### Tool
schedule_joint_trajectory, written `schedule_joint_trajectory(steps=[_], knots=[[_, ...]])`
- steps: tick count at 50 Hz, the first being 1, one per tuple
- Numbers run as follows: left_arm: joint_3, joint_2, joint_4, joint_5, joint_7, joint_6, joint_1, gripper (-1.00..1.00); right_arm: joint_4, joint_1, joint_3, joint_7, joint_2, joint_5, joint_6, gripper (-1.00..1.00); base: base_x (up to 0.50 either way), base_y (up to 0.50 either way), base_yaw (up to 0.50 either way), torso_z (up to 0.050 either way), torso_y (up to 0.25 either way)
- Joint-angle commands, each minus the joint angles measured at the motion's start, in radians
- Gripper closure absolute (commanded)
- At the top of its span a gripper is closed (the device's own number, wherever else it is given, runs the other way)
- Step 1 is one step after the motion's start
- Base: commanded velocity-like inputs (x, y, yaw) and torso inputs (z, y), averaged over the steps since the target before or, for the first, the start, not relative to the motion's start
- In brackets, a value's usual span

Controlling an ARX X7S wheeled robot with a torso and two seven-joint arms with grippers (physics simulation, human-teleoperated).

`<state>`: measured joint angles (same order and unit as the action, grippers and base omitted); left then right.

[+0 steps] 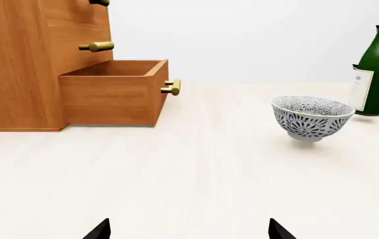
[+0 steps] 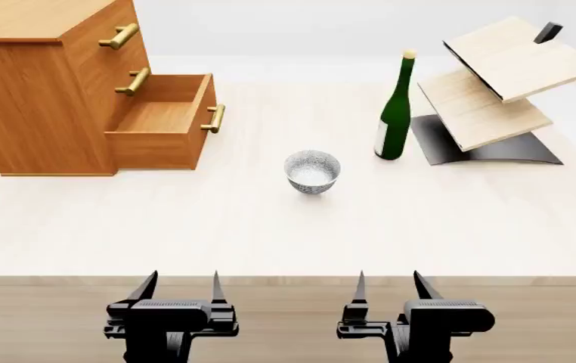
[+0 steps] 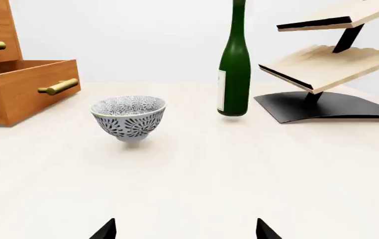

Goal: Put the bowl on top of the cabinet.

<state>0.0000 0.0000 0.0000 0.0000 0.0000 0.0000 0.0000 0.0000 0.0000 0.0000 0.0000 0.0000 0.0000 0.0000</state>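
Both pincers, left gripper (image 2: 179, 286) and right gripper (image 2: 388, 286), stand spread and empty; bowl (image 2: 312, 171) upright, untouched; advise pinching its rim, lifting clear of the open drawer (image 2: 163, 125) onto the cabinet (image 2: 36, 19) top.

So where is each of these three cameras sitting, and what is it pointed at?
Head view: from the robot's head, looking down over the table at cabinet, bowl, bottle and rack; both grippers, left and right, show.
Left wrist view: low by the left gripper, facing cabinet and bowl; only fingertips show.
Right wrist view: low by the right gripper, facing bowl, bottle, rack.
All three share the bowl.
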Motion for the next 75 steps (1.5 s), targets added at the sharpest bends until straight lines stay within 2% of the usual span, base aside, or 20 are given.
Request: schedule_joint_trajectory(steps=[1, 18, 23, 38, 55, 59, 62, 75], knots=[[0.02, -0.016, 0.002, -0.015, -0.017, 0.003, 0.002, -1.0, -0.008, -0.002, -0.022, 0.013, 0.016, 0.02, 0.0, -1.0, 0.0, 0.0, 0.0, 0.0, 0.0], [0.081, -0.057, 0.007, -0.047, -0.065, 0.004, 0.006, -1.0, -0.019, -0.001, -0.073, 0.05, 0.06, 0.068, 0.011, -1.0, 0.0, 0.0, 0.0, 0.0, 0.0], [0.093, -0.07, 0.091, -0.049, -0.077, -0.042, 0.027, -1.0, -0.05, -0.007, -0.081, 0.062, 0.069, 0.074, 0.032, -1.0, 0.0, 0.0, 0.0, 0.0, 0.0], [0.081, -0.115, 0.411, -0.13, -0.092, -0.342, 0.043, -1.0, -0.292, -0.033, -0.096, 0.108, 0.097, 0.107, 0.265, -1.0, 0.0, 0.0, 0.0, 0.0, 0.0], [0.07, -0.167, 0.744, -0.153, -0.141, -0.588, 0.059, -1.0, -0.578, -0.065, -0.117, 0.153, 0.137, 0.123, 0.462, -1.0, 0.0, 0.0, 0.0, 0.0, 0.0], [0.052, -0.17, 0.792, -0.173, -0.144, -0.602, 0.064, -1.0, -0.62, -0.072, -0.116, 0.158, 0.143, 0.132, 0.476, -1.0, 0.0, 0.0, 0.0, 0.0, 0.0], [0.039, -0.174, 0.831, -0.172, -0.148, -0.559, 0.072, -1.0, -0.623, -0.073, -0.111, 0.159, 0.145, 0.14, 0.473, -1.0, 0.0, 0.0, 0.0, 0.0, 0.0], [-0.11, -0.152, 0.998, -0.354, -0.123, -0.393, 0.116, -1.0, -0.632, -0.07, -0.12, 0.172, 0.16, 0.145, 0.482, -1.0, 0.0, 0.0, 0.0, 0.0, 0.0]])
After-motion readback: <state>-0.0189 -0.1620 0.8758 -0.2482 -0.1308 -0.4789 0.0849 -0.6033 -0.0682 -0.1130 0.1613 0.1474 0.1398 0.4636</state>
